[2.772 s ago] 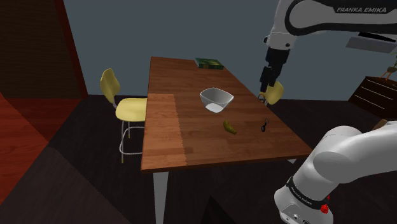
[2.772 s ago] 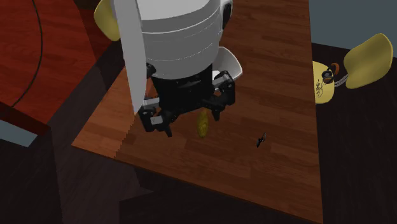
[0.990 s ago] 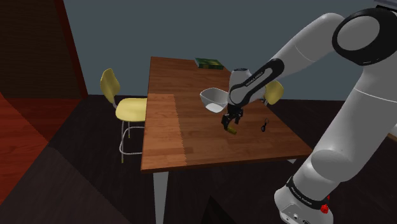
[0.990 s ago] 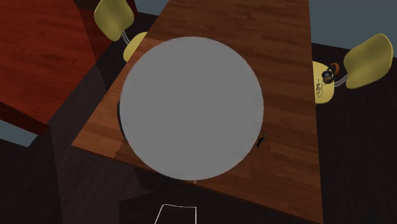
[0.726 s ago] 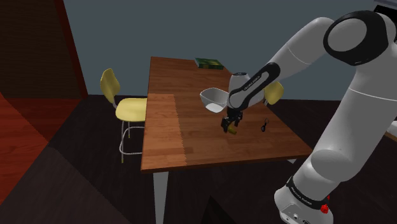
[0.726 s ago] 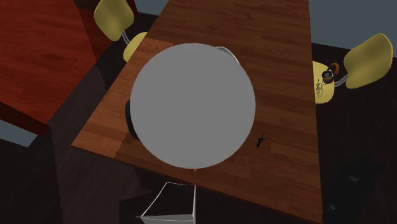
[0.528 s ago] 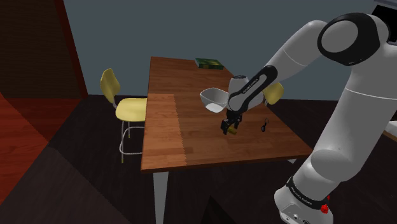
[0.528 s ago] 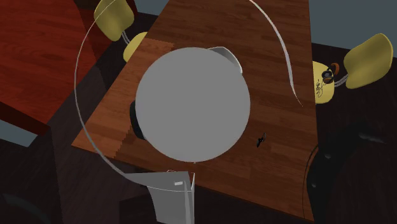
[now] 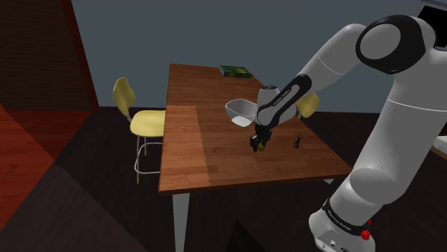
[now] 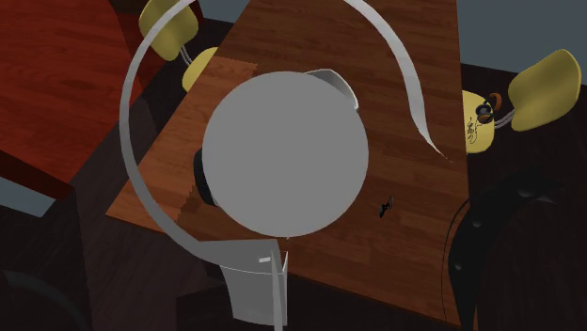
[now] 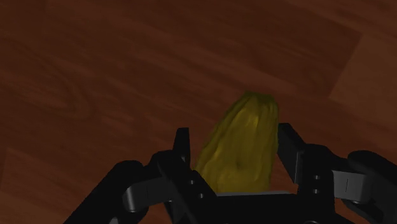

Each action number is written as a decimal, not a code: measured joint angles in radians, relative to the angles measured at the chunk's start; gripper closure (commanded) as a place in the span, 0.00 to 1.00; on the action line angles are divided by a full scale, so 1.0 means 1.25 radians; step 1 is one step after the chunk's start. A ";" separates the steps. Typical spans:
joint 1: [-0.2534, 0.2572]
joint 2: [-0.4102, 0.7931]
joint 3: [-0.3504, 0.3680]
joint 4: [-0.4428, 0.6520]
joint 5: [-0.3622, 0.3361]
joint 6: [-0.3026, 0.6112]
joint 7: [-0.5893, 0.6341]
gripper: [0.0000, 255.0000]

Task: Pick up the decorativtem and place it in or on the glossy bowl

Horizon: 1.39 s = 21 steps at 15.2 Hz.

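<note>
The decorative item [image 11: 243, 149] is a lumpy olive-yellow piece lying on the wooden table [image 9: 193, 136]. My gripper [image 11: 234, 135] is down over it, and both black fingers [image 11: 183, 145] press against its sides. In the shoulder view the gripper [image 9: 256, 146] stands at the table top, with a bit of the yellow item [image 9: 262, 148] showing beside it. The glossy white bowl [image 9: 241, 111] sits just behind the gripper, a short way up the table. In the second exterior view a large grey disc [image 10: 285, 153] covers the gripper and item, and an edge of the bowl [image 10: 341, 83] peeks out.
A small black object [image 9: 296, 141] lies on the table to the gripper's right in the shoulder view. A green book [image 9: 235, 71] rests at the far end. Yellow chairs stand at the table's left side [image 9: 140, 118] and right side [image 9: 309, 104].
The fingers have closed in from wide apart onto the yellow item. The arm has settled slightly lower and has barely shifted otherwise.
</note>
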 measured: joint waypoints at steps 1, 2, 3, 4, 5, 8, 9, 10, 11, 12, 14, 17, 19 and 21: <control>0.000 0.000 0.000 0.000 0.000 0.000 0.000 1.00; 0.000 0.000 0.000 0.000 0.000 0.000 0.000 1.00; 0.000 0.000 0.000 0.000 0.000 0.000 0.000 1.00; 0.000 0.000 0.000 0.000 0.000 0.000 0.000 1.00; 0.000 0.000 0.000 0.000 0.000 0.000 0.000 1.00; 0.000 0.000 0.000 0.000 0.000 0.000 0.000 1.00; 0.000 0.000 0.000 0.000 0.000 0.000 0.000 1.00; 0.000 -0.006 0.000 0.000 0.000 -0.006 -0.001 1.00; 0.000 -0.015 0.000 -0.002 0.000 -0.013 -0.001 1.00; 0.000 -0.025 -0.001 -0.001 0.000 -0.023 -0.003 1.00; 0.001 -0.044 0.000 0.001 0.000 -0.044 -0.003 1.00; 0.002 -0.079 0.000 0.001 0.000 -0.079 -0.005 1.00; 0.003 -0.100 0.000 0.001 0.000 -0.101 -0.006 1.00; 0.002 -0.118 0.000 0.005 0.000 -0.122 -0.010 1.00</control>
